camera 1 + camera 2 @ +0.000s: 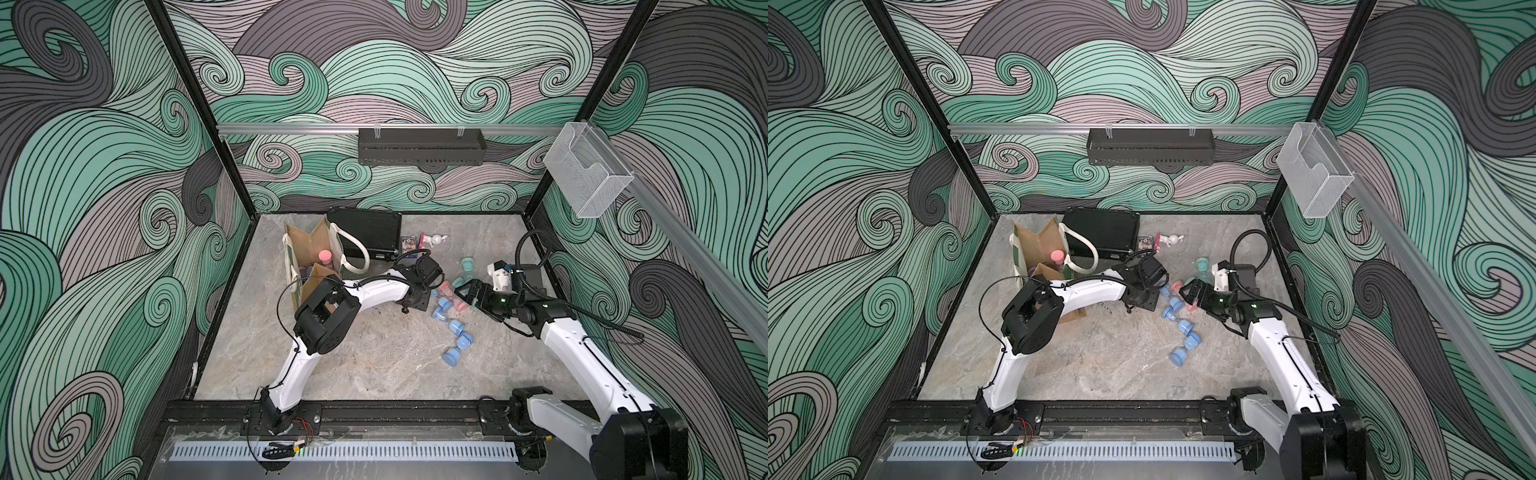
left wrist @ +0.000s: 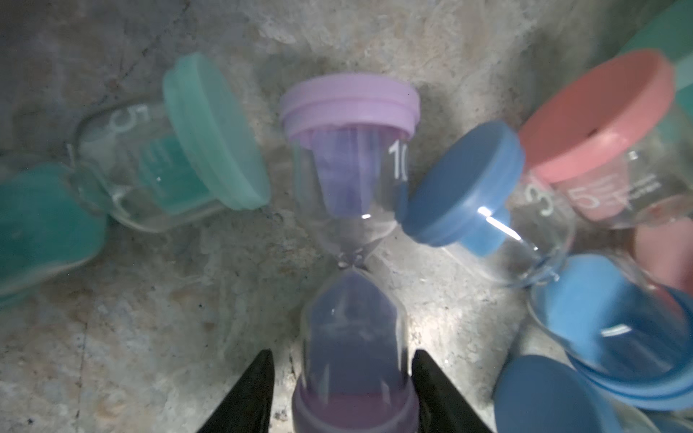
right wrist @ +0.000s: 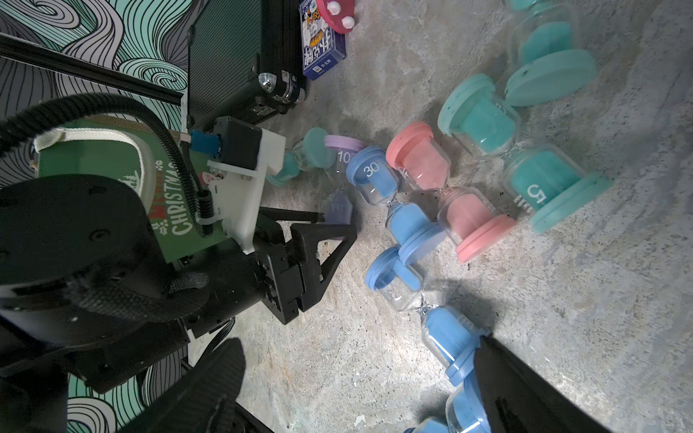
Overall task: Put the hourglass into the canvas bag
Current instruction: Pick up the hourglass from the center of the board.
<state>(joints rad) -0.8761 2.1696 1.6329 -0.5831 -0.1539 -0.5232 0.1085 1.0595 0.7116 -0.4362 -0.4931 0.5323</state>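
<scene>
The canvas bag (image 1: 305,245) stands upright and open, well to the left of the left pincer (image 2: 343,378). A pink-capped hourglass (image 1: 324,256) is already inside it, so part of the work looks done. The left pincer is down at the table (image 1: 374,365), about half open, its jaws astride the end bulb of the purple hourglass (image 2: 350,210) lying there. A sliver of gap shows on one side, so there is no firm grip yet, and the lift and carry to the bag remain. Just to its right lies a blue hourglass (image 2: 465,187), with more loose hourglasses (image 1: 457,327) beyond. Further right, the right pincer (image 1: 464,293) hovers wide open and empty.
</scene>
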